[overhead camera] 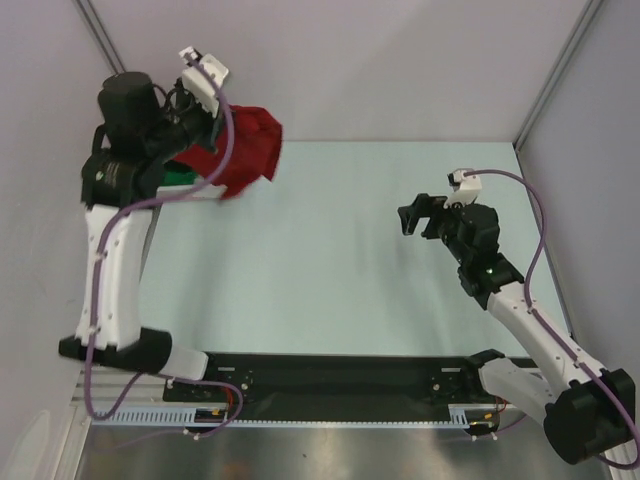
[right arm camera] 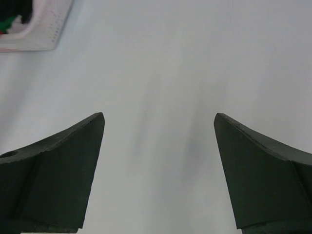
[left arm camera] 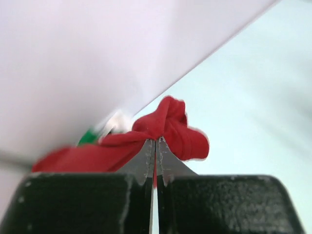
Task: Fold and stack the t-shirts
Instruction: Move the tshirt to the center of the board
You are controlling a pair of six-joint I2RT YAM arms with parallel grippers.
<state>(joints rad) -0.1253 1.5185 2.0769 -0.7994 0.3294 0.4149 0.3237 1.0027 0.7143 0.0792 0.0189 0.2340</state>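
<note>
Showing a red tee (overhead camera: 250,150) bunched and dangling in the air over the far left corner of the table (overhead camera: 330,280), hanging just right of the left gripper (left arm camera: 155,146); pinching a twisted fold of it between jaws pressed together, cloth bulging past the tips in the left wrist view; draping with no clear long axis, so probably needing to be spread flat before any fold; glimpsing a green tee (overhead camera: 180,177) just beneath, mostly hidden by the left arm; hovering well apart over the table's right side with the right gripper (overhead camera: 420,215), fingers spread wide, holding nothing, pointing left toward the tee with only tabletop between; catching a white basket (right arm camera: 41,31) in the right wrist view's upper left corner; judging the right arm as needing to cross over for a second corner.
</note>
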